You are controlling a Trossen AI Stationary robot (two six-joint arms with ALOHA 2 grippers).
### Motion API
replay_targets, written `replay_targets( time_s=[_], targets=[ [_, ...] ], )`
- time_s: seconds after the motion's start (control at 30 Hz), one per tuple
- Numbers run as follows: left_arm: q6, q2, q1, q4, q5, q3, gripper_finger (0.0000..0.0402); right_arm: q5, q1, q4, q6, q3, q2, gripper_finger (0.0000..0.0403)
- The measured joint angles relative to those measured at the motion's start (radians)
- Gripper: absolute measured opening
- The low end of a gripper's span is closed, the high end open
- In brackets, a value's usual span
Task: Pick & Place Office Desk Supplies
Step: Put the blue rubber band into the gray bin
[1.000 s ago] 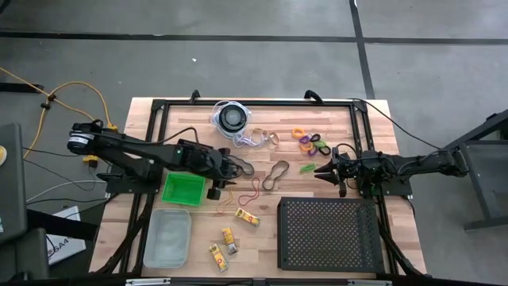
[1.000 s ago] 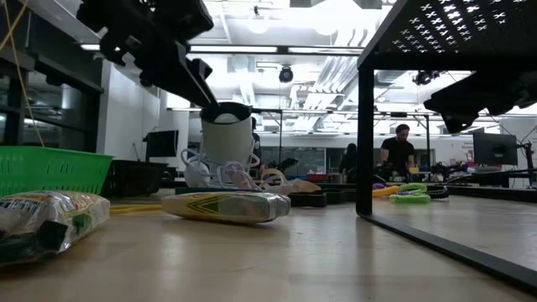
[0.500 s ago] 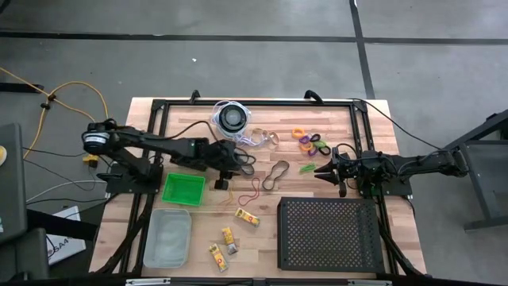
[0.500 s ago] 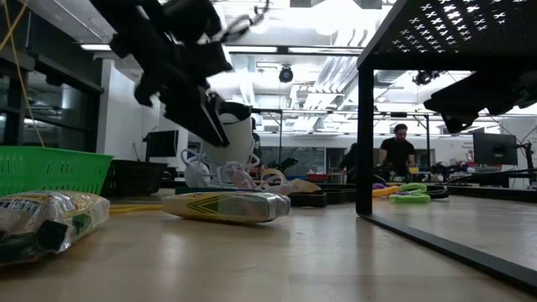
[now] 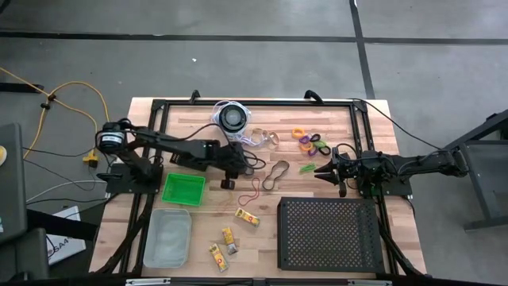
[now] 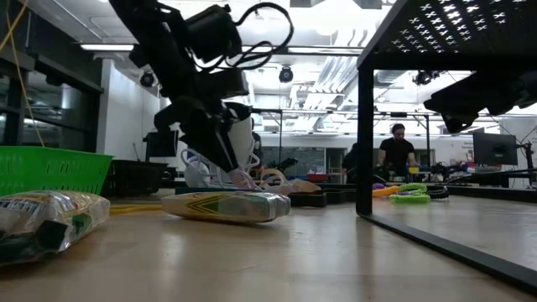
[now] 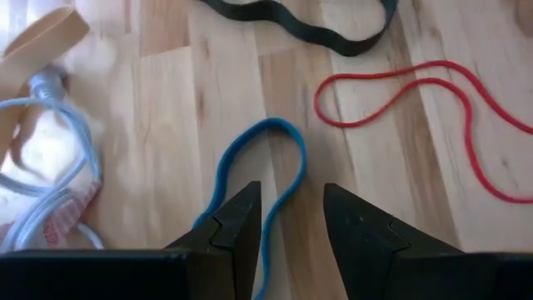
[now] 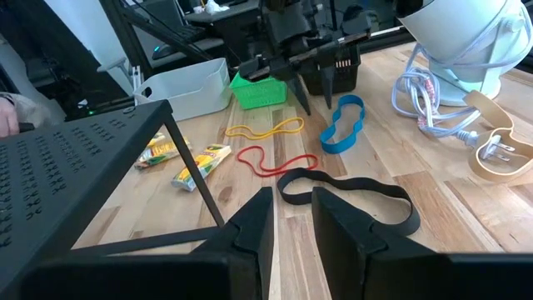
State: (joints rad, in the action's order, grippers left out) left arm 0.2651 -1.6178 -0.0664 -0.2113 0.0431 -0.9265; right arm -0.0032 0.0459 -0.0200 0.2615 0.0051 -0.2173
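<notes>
My left gripper (image 7: 290, 217) (image 8: 317, 104) hangs open, tipped steeply down, just over a blue rubber band (image 7: 258, 167) (image 8: 343, 125) lying flat on the wood. Its fingers stand on either side of one strand of the band; I cannot tell whether they touch it. A red band (image 5: 250, 191), a dark band (image 5: 276, 173), a yellow band (image 8: 266, 129) and a tan band (image 5: 270, 137) lie around it. Yellow packets (image 5: 247, 216) lie nearer the front edge, and coloured rings (image 5: 311, 143) at the far right. My right gripper (image 5: 317, 169) waits open at the right, level, with nothing between its fingers.
A green basket (image 5: 183, 188) and a clear bin (image 5: 167, 237) stand at the near left. A black perforated tray (image 5: 327, 234) on legs fills the near right. A white lamp with white cord (image 5: 232, 117) sits at the far middle. People show in the room beyond.
My left gripper has come down from well above the table and gone a little toward the table's right edge, tipping more steeply downward, until its fingers stand low over the blue band. Its finger gap looks unchanged.
</notes>
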Motion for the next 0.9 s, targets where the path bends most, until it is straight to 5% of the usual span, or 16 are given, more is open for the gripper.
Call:
replay_targets(
  time_s=[0.9],
  targets=[
    [-0.006, -0.164, 0.029, -0.068, 0.037, -0.114, 0.0126, 0.000, 0.000, -0.003, 0.000, 0.000, 0.000, 0.0073]
  ],
)
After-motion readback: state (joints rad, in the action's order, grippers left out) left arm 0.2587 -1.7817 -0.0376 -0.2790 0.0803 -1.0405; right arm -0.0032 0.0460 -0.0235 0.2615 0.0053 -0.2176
